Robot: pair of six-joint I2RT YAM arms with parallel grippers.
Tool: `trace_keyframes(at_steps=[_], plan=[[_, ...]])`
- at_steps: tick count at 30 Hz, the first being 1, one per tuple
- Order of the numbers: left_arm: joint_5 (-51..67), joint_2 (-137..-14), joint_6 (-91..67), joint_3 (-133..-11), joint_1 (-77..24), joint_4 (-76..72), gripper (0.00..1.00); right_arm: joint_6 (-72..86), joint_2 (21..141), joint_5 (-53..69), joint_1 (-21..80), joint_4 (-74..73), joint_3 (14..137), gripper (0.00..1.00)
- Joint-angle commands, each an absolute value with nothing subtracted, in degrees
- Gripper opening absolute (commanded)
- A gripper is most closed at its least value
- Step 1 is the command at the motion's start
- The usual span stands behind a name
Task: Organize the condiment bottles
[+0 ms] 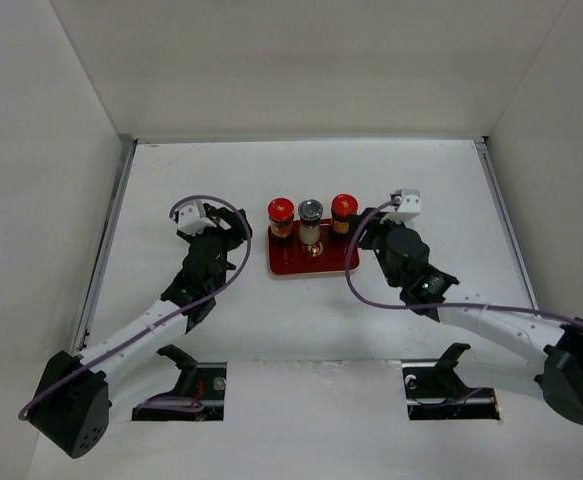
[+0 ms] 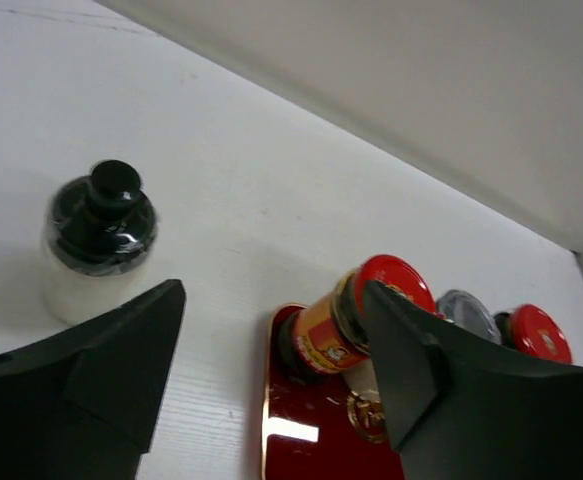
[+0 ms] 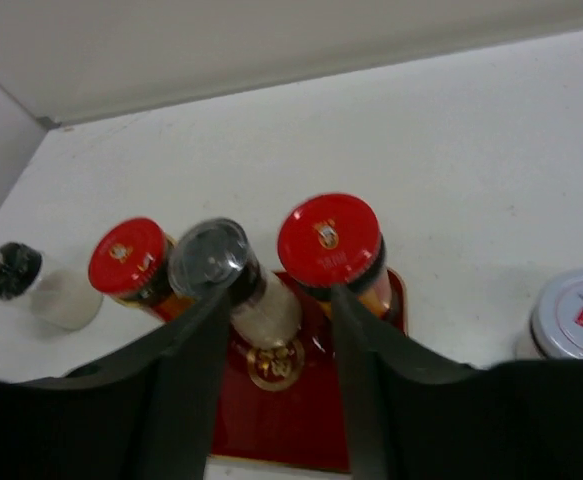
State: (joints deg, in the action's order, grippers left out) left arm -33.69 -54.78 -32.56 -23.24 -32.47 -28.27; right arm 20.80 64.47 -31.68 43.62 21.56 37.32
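The left claw (image 2: 271, 300) is spread wide with nothing in it. The right claw (image 3: 281, 305) is spread too, close to the bottles on the tray.

The grey-capped bottle (image 1: 310, 215) stands between two red-capped bottles (image 1: 281, 215) on the red tray (image 1: 289, 264). The black-capped bottle (image 2: 99, 240) stands on the table (image 1: 301, 330) beside the tray, near the left claw. The pale-capped bottle (image 3: 574, 315) stands on the other side.
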Motion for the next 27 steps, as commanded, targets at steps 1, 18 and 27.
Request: trace_keyframes(at_steps=[1, 18, 27], plan=[[-40.9, -54.0, -32.5, -30.5, -30.4, -17.1, 0.74, 23.1, 58.9, -33.5, 44.3, 26.3, 32.1, 0.60], [-35.3, -75.9, -25.8, -48.0, -20.7, -1.6, 0.87, 24.4, 59.4, -33.0, 48.7, 31.7, 26.9, 0.92], [-36.8, -82.6, -24.7, -50.4, -20.0, -3.5, 0.75, 23.8, 60.2, -33.4, 49.3, 31.6, 27.2, 0.94]])
